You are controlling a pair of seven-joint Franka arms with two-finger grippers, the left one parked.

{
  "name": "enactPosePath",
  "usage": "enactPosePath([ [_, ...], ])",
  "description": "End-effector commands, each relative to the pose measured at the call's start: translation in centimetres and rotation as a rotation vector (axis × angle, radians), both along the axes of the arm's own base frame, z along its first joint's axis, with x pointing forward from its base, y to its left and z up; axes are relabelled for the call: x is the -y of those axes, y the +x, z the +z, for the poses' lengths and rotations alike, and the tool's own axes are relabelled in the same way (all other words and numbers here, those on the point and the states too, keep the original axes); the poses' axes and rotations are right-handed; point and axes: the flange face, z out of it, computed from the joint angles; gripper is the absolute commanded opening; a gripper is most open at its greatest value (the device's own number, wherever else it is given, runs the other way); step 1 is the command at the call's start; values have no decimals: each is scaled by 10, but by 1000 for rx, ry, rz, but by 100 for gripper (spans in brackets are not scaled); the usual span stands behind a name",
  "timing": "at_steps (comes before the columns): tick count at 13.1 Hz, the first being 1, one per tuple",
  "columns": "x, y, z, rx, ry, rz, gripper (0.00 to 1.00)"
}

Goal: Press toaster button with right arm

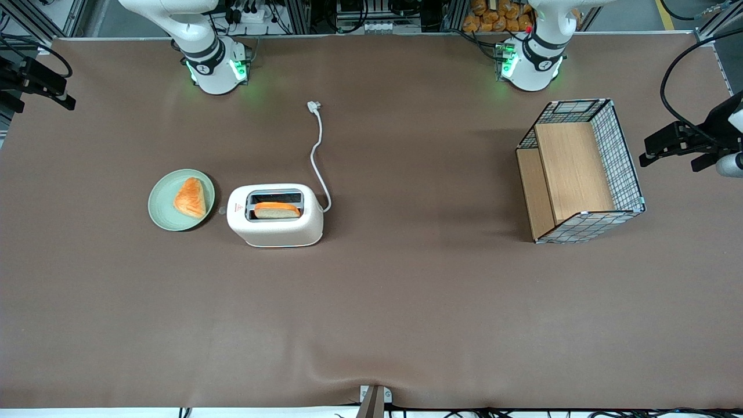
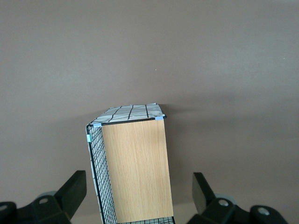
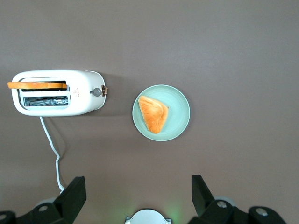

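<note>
Toaster (image 3: 56,92) sits on tabletop (image 1: 371,302) beside green plate (image 3: 180,100); toaster button (image 3: 97,92) faces that plate. My gripper (image 3: 138,198) hovers high above both, fingers (image 3: 70,198) spread, apparently holding nothing.

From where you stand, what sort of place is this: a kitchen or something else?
Probably a robot lab, not a kitchen: a toaster and wire basket sit as props on a brown mat. The right arm's end effector hangs open above them.

The right arm (image 1: 197,40) is raised, its gripper (image 3: 138,198) spread wide — fingers (image 3: 72,196) well apart.
</note>
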Motion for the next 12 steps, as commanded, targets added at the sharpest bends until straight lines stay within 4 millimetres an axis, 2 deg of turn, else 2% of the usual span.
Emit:
enactPosePath([
  [1,1,0,3,5,-19,15,100],
  [3,-3,1,-3,-3,-16,43,100],
  [12,-7,6,4,13,-43,78,100],
])
